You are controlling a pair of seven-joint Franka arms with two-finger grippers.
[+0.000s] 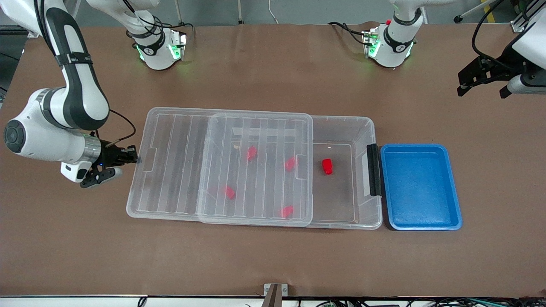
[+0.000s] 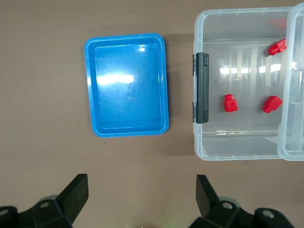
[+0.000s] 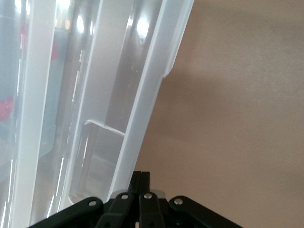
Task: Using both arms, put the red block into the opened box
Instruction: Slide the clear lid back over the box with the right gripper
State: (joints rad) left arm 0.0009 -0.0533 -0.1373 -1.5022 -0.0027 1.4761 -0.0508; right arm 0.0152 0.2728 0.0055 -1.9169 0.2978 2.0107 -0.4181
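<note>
The opened box (image 1: 363,128) is a clear bin with a black clip (image 1: 373,169) on its short end. Its ribbed lid (image 1: 170,170) is slid partway off toward the right arm's end. One red block (image 1: 327,166) lies on the uncovered floor, also seen as the red block (image 2: 230,103) nearest the clip in the left wrist view. Several more show through the lid. My right gripper (image 1: 134,160) is shut, with its tips (image 3: 141,178) against the lid's short-end rim (image 3: 142,114). My left gripper (image 1: 482,85) hangs open and empty over the bare table at the left arm's end. Its fingers (image 2: 141,190) stand wide apart.
An empty blue tray (image 1: 452,213) sits beside the box's clip end, toward the left arm's end, and shows as the blue tray (image 2: 90,85) in the left wrist view. Both arm bases stand along the table's edge farthest from the front camera.
</note>
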